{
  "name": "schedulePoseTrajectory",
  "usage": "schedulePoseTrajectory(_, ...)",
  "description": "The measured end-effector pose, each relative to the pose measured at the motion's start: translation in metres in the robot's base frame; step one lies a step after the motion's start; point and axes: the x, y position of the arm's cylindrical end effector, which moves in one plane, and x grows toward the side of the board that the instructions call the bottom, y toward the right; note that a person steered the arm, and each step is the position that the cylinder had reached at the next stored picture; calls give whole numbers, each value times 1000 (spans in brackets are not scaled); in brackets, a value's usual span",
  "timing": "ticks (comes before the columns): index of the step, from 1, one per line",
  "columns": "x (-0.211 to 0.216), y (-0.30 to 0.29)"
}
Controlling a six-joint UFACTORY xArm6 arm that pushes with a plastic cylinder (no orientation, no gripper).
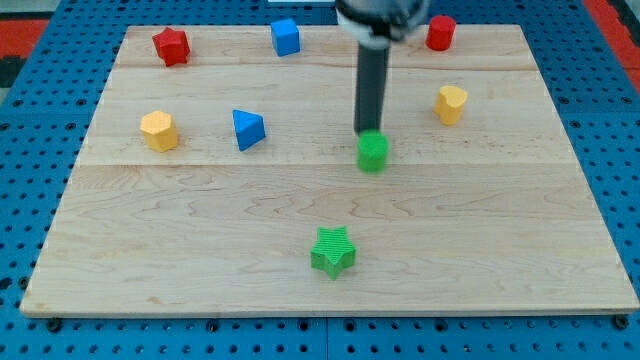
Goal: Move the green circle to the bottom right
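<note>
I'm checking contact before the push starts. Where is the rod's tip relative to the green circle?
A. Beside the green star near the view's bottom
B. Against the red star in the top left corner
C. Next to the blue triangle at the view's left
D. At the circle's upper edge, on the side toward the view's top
D: my tip sits right at the upper edge of the green circle, far from the other blocks.

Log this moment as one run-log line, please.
tip: at top edge of green circle | circle: board centre, not bottom right | green star: below
</note>
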Motion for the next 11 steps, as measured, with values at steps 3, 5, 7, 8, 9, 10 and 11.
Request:
schedulePoseTrajectory(3, 62, 8)
schedulePoseTrajectory(5, 107, -23)
schedulePoseTrajectory(7, 106, 54)
schedulePoseTrajectory(8, 92, 42)
schedulePoseTrajectory(9, 90, 104)
schedulePoseTrajectory(10, 86, 98)
schedulePoseTrajectory(11, 69, 123)
